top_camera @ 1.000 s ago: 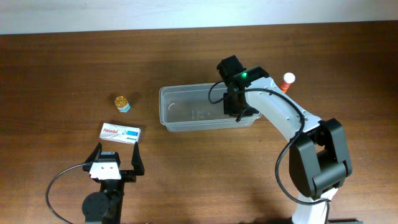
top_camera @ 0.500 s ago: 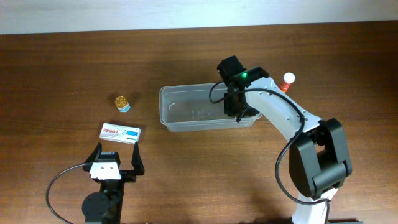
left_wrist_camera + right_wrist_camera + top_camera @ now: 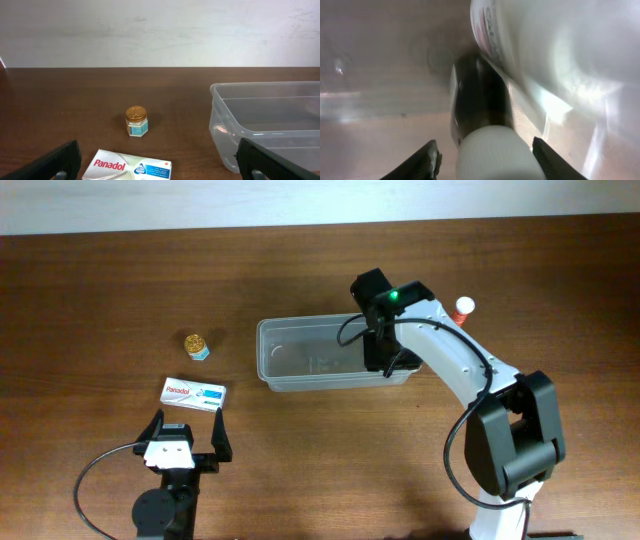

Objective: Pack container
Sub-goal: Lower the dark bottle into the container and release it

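Right gripper (image 3: 485, 155) is hanging inside container (image 3: 310, 383), jaws parted around white-capped bottle (image 3: 482, 107); left gripper (image 3: 188, 430) is sitting wide open (box (image 3: 194, 393) just ahead).

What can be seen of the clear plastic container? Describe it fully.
The container is a clear, see-through plastic tub, rectangular with rounded corners and a rim. It stands upright and open-topped on the wooden table. The right gripper reaches into its right end, where a dark bottle with a white cap lies between the parted fingers. A medicine box and a small jar sit apart to its left.
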Available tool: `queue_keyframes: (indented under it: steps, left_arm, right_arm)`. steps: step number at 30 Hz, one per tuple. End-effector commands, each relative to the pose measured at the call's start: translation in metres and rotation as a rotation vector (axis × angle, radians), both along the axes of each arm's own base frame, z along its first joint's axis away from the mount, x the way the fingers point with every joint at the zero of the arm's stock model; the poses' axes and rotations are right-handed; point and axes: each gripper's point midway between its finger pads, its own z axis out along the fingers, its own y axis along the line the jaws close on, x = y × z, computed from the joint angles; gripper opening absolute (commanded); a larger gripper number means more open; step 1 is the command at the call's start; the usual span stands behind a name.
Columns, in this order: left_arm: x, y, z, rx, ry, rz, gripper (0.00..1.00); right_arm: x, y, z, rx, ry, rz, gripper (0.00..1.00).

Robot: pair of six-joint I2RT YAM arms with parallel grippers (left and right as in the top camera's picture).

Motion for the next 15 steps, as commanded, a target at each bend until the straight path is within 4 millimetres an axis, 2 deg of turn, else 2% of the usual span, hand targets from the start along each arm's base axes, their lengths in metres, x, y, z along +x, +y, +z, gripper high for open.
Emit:
queue_keyframes:
  steps: [1, 2, 3, 9, 15]
  left_arm:
    - [0.000, -0.002, -0.001, 0.015, -0.004, -0.010, 0.99]
    - [0.000, -0.002, -0.001, 0.015, -0.004, -0.010, 0.99]
    - [0.000, -0.002, -0.001, 0.015, -0.004, -0.010, 1.00]
    - [0.000, -0.002, -0.001, 0.015, -0.004, -0.010, 0.99]
    - [0.000, -0.002, -0.001, 0.015, -0.004, -0.010, 0.99]
  right_arm:
    - [0.015, 0.008, 0.027, 0.021, -0.031, 0.020, 0.57]
    - [0.017, 0.008, 0.035, 0.020, -0.041, 0.020, 0.58]
    - [0.022, 0.009, 0.054, 0.020, -0.065, 0.025, 0.60]
    - [0.033, 0.011, 0.099, 0.034, -0.131, 0.070, 0.63]
    - [0.046, -0.009, 0.139, 0.035, -0.210, 0.023, 0.68]
